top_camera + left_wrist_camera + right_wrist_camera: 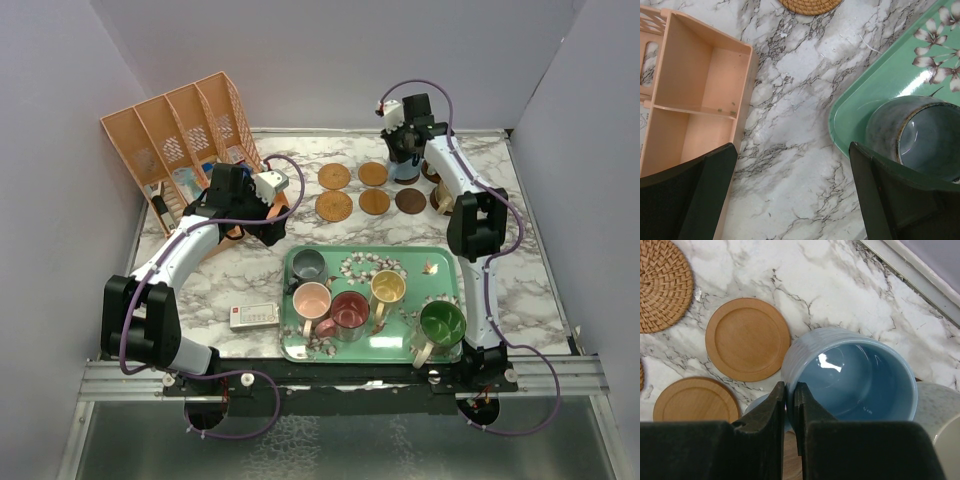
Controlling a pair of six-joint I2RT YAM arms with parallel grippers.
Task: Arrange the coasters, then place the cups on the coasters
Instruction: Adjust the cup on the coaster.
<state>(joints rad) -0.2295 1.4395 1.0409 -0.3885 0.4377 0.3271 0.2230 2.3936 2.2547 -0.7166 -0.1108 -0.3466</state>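
The jaws of the right gripper [790, 390] were clamped on the near rim of the blue cup [855, 375], one inside and one outside. The cup was at the far right of the worktop [830, 285], just beside two wooden coasters [747, 339] (whether one lay under it was hidden). The jaws of the left gripper [790, 160] stood wide apart beside the tray [875, 85] and its grey cup [925, 135]. The blue cup seemed to be in the course of being set down; the next move would call for a level release and a straight lift away.
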